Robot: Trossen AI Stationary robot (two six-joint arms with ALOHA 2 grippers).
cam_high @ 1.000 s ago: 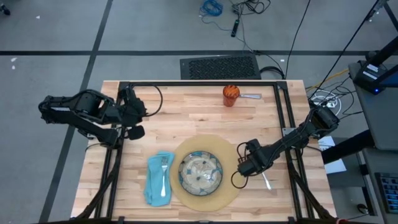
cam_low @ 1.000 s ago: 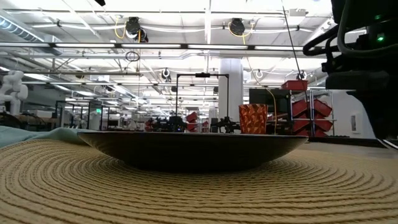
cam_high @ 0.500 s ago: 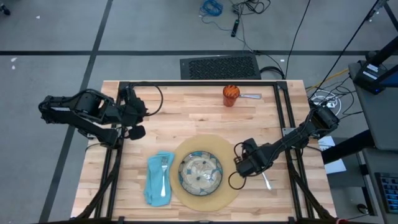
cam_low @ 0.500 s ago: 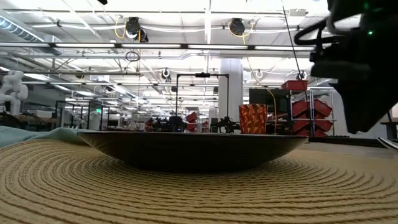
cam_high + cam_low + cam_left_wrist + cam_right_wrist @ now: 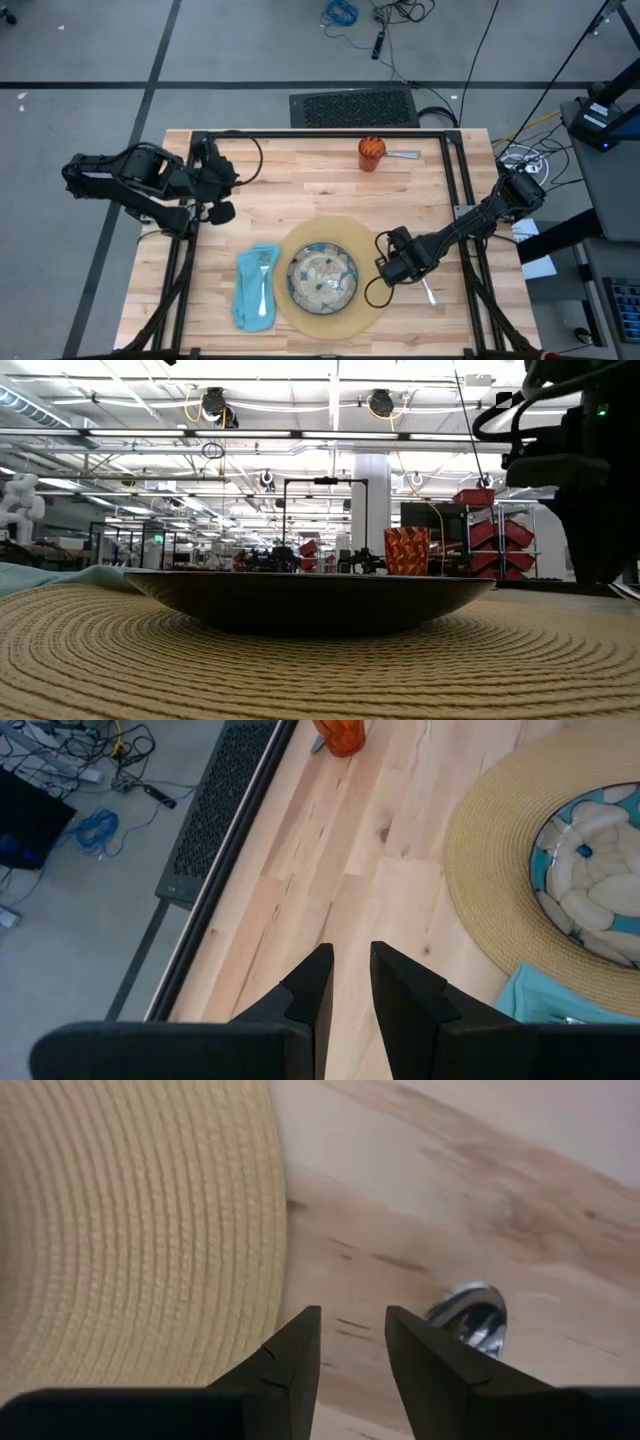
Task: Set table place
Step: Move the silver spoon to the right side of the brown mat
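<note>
High view. The table point(image 5: 330, 180) fills the centre of the frame. On its lower middle lies the round placemat point(image 5: 372, 300), and on that the blue-patterned plate point(image 5: 322, 278). Touching the mat's left edge is the teal napkin point(image 5: 243, 290), with the fork point(image 5: 264, 280) lying on it. The orange cup point(image 5: 371, 153) stands near the table's upper edge, right of centre, with a silver utensil point(image 5: 403, 155) just beside it on the right. The left gripper point(image 5: 222, 212) waits over the table's left part, well apart from the place setting. The right gripper point(image 5: 384, 278) is low at the placemat's right edge, and another silver utensil point(image 5: 428, 291) lies on the wood just right of it.

Low view. The plate point(image 5: 310, 600) shows as a dark shallow dish on the woven placemat point(image 5: 320, 670); the cup point(image 5: 407, 551) stands beyond it, right of centre. A strip of napkin point(image 5: 60, 578) shows at the left edge. The dark mass of the right arm point(image 5: 590, 470) fills the upper right.

Left wrist view. The fingers point(image 5: 405, 985) stand a narrow gap apart with nothing between them, over bare wood. The placemat point(image 5: 490, 870), plate point(image 5: 590, 870) and napkin point(image 5: 540, 1005) are at right, the cup point(image 5: 340, 735) at top.

Right wrist view. The fingers point(image 5: 425, 1355) stand slightly parted and grip nothing. The placemat point(image 5: 130, 1230) fills the left; a silver utensil point(image 5: 470, 1315) lies on the wood just beside the right-hand finger.
</note>
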